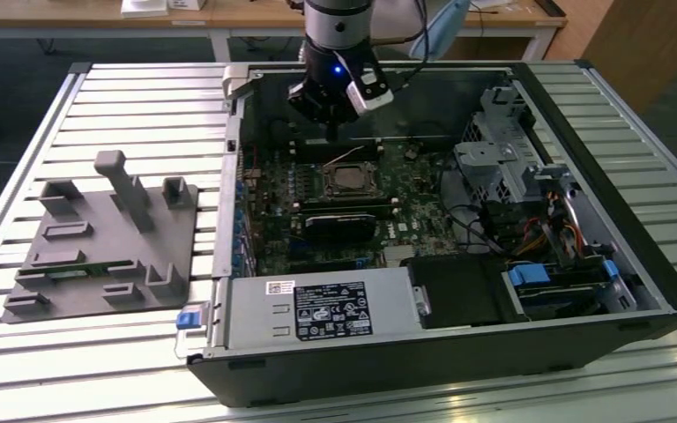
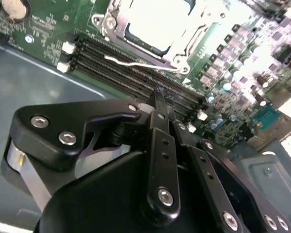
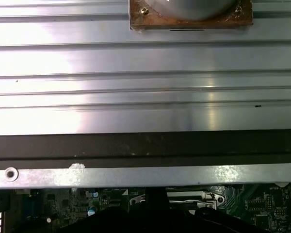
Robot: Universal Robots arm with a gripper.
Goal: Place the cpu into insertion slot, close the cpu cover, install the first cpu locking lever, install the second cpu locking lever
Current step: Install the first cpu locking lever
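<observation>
Nearest in the exterior view is the power supply [image 1: 315, 310] of the open computer case [image 1: 433, 370], then a black block [image 1: 338, 226] on the green motherboard [image 1: 415, 189]. Just past it sits the insertion slot [image 1: 325, 180]. In the second wrist view the cpu [image 2: 157, 19] lies in it, framed by the cpu cover [image 2: 115, 24], with a thin wire lever [image 2: 136, 62] alongside. Beyond hangs the gripper [image 1: 334, 137], pinched together on nothing, its tip above the memory slots [image 2: 92, 53]. The slatted table [image 1: 151, 88] lies under the case.
</observation>
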